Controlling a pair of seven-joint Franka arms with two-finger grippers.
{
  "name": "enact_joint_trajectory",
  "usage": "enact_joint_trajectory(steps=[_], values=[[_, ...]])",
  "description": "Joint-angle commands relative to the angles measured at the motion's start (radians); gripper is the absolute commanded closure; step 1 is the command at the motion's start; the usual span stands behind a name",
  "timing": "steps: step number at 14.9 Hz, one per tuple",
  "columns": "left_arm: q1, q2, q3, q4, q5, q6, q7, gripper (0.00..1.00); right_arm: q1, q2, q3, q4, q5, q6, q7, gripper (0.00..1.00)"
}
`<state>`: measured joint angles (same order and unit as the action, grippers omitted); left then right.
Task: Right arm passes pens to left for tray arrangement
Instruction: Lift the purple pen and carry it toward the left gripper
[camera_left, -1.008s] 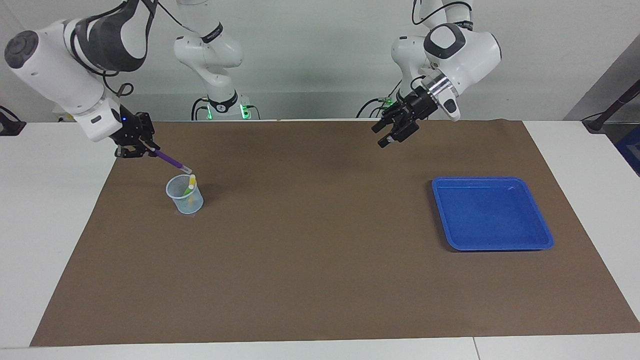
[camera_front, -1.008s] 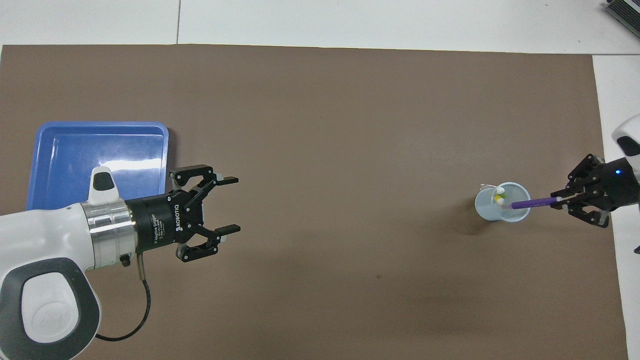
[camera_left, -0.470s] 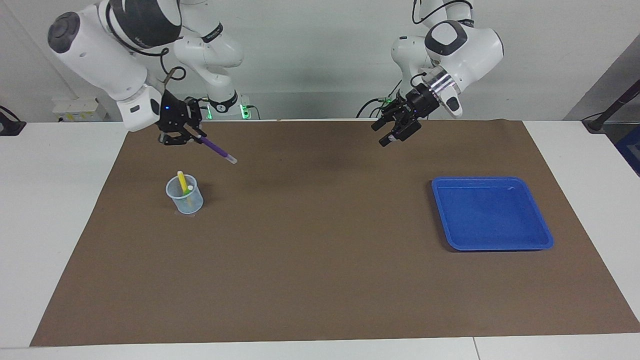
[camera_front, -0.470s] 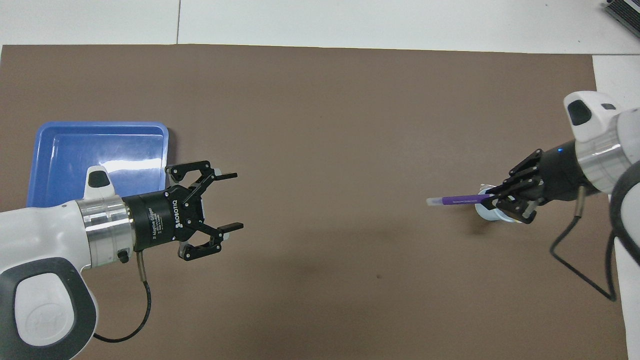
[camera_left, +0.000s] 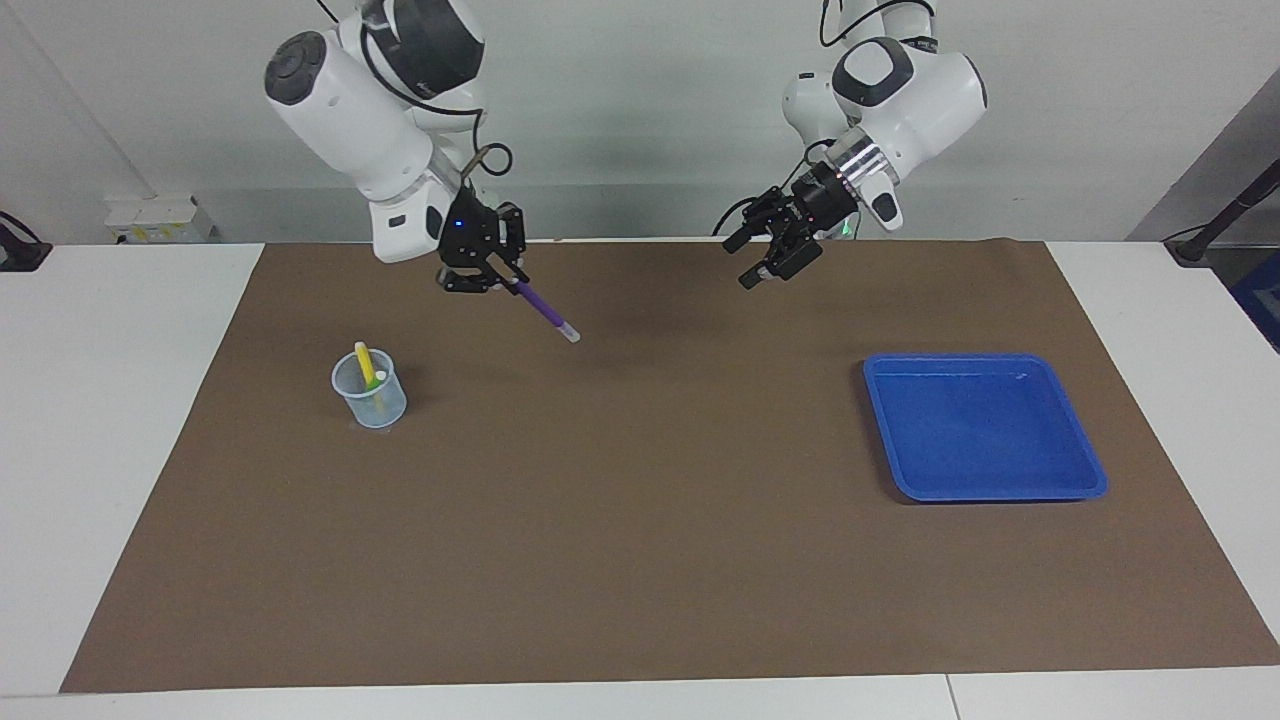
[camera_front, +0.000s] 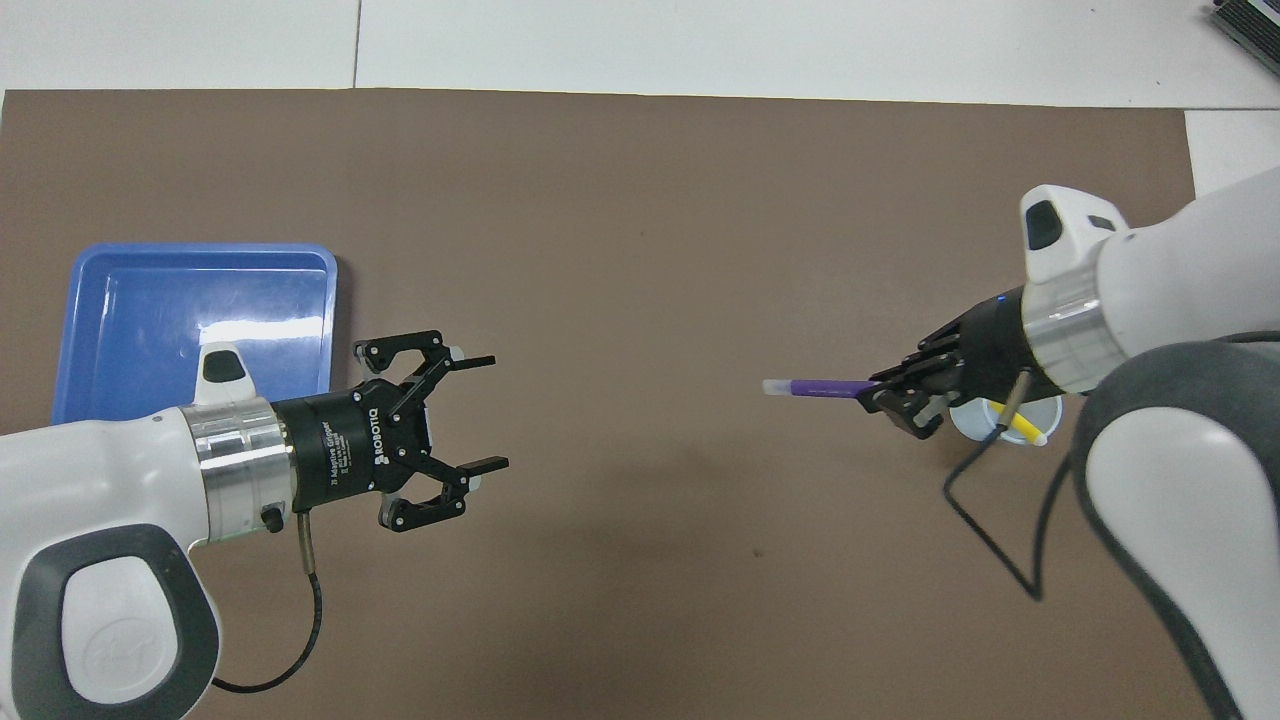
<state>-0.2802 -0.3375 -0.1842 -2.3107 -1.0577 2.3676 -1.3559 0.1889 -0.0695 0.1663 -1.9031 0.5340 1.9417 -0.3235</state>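
The right gripper (camera_left: 497, 275) is up in the air over the brown mat (camera_left: 640, 560), its jaws clenched on the dark end of the purple pen (camera_left: 541, 308), whose whitish tip slants down toward the middle of the surface. In the overhead view the gripper's black body covers the grasped end, and the right arm (camera_front: 1150, 300) hides much of the clear cup (camera_left: 369, 390). The yellow pen (camera_left: 365, 364) stands in that cup; a green one seems to lie beside it inside, though it is hard to make out. The left gripper (camera_front: 470, 412) hangs over the mat with its jaws spread wide, holding nothing. The blue tray (camera_left: 1085, 465) lies on the mat toward the left arm's end, with its near corner covered by the left arm (camera_front: 110, 470) from overhead. The mat lies on a white surface (camera_left: 120, 400) before a pale wall (camera_left: 640, 100).
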Motion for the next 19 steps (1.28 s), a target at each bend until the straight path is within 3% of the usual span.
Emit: enact_joint_trajectory(steps=[1, 6, 14, 19], values=[[-0.002, 0.008, -0.047, 0.001, 0.010, 0.044, -0.026, 0.07, 0.064, -0.042, -0.005, -0.051, 0.063, 0.104, 0.150, 1.00], [-0.004, 0.009, -0.081, 0.001, 0.011, 0.047, 0.057, 0.12, 0.136, -0.044, -0.005, -0.063, 0.113, 0.163, 0.261, 1.00], [-0.027, 0.106, -0.152, 0.013, 0.010, 0.229, 0.052, 0.13, 0.139, -0.044, -0.004, -0.063, 0.113, 0.154, 0.268, 1.00], [-0.040, 0.135, -0.152, 0.045, 0.008, 0.246, 0.043, 0.13, 0.138, -0.044, -0.005, -0.062, 0.113, 0.154, 0.265, 1.00]])
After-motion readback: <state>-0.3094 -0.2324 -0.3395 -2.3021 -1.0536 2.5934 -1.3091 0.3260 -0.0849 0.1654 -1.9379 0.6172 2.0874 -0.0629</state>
